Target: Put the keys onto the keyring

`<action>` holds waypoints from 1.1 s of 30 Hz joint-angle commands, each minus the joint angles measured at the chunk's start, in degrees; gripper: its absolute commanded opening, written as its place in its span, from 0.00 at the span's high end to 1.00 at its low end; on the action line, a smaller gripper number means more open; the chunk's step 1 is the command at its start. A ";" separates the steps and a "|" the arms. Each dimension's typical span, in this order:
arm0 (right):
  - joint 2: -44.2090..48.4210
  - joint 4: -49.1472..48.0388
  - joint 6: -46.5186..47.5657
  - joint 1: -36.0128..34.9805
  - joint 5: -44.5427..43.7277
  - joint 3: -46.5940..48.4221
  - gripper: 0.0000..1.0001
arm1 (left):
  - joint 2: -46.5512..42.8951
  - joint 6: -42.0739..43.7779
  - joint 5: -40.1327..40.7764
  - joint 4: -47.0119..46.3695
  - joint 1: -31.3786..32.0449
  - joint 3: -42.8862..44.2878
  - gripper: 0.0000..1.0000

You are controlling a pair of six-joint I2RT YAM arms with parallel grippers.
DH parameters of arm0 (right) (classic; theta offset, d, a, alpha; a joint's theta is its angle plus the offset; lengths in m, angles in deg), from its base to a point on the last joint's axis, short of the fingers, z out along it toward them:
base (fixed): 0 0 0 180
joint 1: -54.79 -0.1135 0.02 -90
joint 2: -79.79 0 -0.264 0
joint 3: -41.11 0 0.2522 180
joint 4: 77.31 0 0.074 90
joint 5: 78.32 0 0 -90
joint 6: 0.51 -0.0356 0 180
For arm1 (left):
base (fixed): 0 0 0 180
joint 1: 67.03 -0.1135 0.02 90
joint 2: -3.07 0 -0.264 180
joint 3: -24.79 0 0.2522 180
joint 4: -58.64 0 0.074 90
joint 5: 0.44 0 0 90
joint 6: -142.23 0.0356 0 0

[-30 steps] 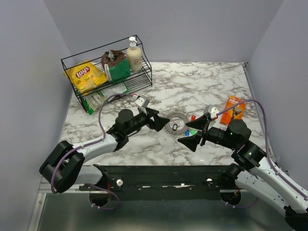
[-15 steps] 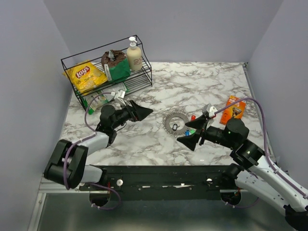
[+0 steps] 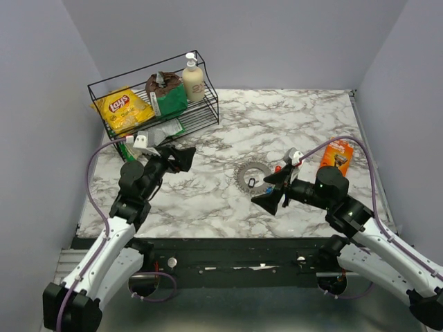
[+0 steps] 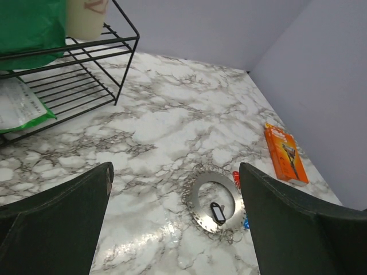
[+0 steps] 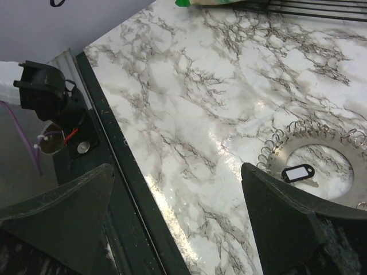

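Only red and blue specks of the keys (image 4: 235,175) peek past the left gripper (image 4: 175,167), while the keyring (image 5: 275,157) runs off the right wrist view's edge.

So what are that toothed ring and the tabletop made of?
The ring looks like bright metal: silvery, glinting, coiled loops round its rim. The table looks like glossy marble, white with grey veins, possibly only a printed laminate.

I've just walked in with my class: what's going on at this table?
Two robot arms face a keyring lying flat on the marble table, with tiny keys beside it. Neither arm holds anything: the right end effector hovers open next to the keyring, while the left end effector is open, up near the wire rack.
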 commanded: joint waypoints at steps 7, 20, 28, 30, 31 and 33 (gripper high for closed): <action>-1.62 -1.47 -0.22 -0.10 -0.79 3.05 0.00 | -9.29 4.44 11.15 5.72 -0.11 -4.01 0.01; -2.59 -2.08 -0.48 -0.10 -1.49 3.23 0.00 | -4.37 3.91 11.14 6.87 -0.11 -2.78 0.01; -4.00 -1.99 -1.27 -0.10 -3.78 3.84 0.00 | -3.93 3.56 12.82 6.95 -0.11 -3.04 0.01; -4.00 -1.99 -1.28 -0.10 -3.87 3.75 0.00 | -3.23 2.95 13.25 6.95 -0.11 -2.95 0.01; -4.00 -1.99 -1.36 -0.10 -4.13 3.67 0.00 | -2.96 2.77 13.34 7.13 -0.11 -2.78 0.01; -4.00 -1.99 -1.45 -0.10 -4.39 3.67 0.00 | -2.26 2.68 13.52 7.48 -0.11 -2.34 0.01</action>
